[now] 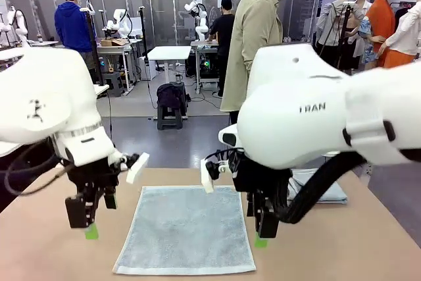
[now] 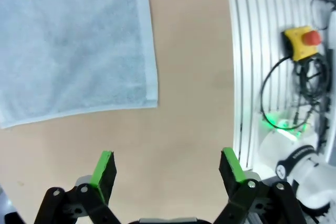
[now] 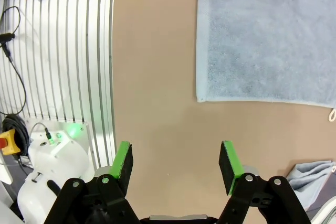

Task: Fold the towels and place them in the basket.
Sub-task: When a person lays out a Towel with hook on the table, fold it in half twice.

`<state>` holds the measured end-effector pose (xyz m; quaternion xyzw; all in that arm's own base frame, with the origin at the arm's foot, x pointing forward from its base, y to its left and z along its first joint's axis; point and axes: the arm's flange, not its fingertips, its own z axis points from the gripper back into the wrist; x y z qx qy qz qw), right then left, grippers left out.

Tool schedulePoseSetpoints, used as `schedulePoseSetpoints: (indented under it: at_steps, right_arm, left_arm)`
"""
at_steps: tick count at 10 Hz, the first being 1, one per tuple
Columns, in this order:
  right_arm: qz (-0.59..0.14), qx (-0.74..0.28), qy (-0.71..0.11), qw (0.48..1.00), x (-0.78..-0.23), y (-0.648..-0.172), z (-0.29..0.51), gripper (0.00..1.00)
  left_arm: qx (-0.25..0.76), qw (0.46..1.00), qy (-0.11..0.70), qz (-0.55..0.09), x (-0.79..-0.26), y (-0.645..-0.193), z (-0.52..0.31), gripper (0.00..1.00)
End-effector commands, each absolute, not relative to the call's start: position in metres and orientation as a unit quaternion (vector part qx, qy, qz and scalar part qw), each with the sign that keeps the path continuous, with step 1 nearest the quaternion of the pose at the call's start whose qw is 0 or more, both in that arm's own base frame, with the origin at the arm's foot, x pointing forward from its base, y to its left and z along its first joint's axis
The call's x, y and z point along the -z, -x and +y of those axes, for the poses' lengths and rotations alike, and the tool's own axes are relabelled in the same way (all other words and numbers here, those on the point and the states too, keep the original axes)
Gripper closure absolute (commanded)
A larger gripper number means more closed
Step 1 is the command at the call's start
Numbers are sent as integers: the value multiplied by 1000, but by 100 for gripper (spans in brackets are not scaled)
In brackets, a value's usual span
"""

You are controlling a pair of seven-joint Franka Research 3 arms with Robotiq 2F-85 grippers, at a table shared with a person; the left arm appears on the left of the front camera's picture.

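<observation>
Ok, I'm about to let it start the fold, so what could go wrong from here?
1. The open left gripper and right gripper hang over bare table beside the towel, short of its corners. Closing there would likely miss the hem.
2. A folded pile lies close by the right arm, so a swing could drag it.
</observation>
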<state>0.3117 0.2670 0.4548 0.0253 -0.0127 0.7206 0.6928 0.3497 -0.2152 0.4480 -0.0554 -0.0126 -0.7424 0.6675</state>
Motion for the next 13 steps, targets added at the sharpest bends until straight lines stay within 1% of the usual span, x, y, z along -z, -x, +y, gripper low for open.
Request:
schedulePoseSetpoints:
  at_steps: [1, 2, 4, 8, 10, 13]
  right_arm:
    - [-19, -708, -19, 705, -434, -302, 272, 17]
    - [-22, -714, -23, 700, -424, -301, 273, 17]
    - [-24, -706, -10, 708, -404, -303, 272, 17]
    - [-32, -704, -15, 709, -371, -313, 272, 17]
    - [-25, -698, -9, 715, -357, -318, 269, 17]
    - [-14, -695, -11, 719, -343, -323, 265, 17]
  left_arm:
    - [728, 683, 43, -39, -424, -330, -222, 0]
    - [727, 685, 34, -38, -414, -324, -223, 0]
    - [715, 697, 1, -53, -393, -315, -227, 0]
    - [709, 702, -26, -54, -360, -322, -231, 0]
    - [707, 705, -34, -45, -343, -330, -233, 0]
    - [709, 705, -14, -33, -325, -341, -229, 0]
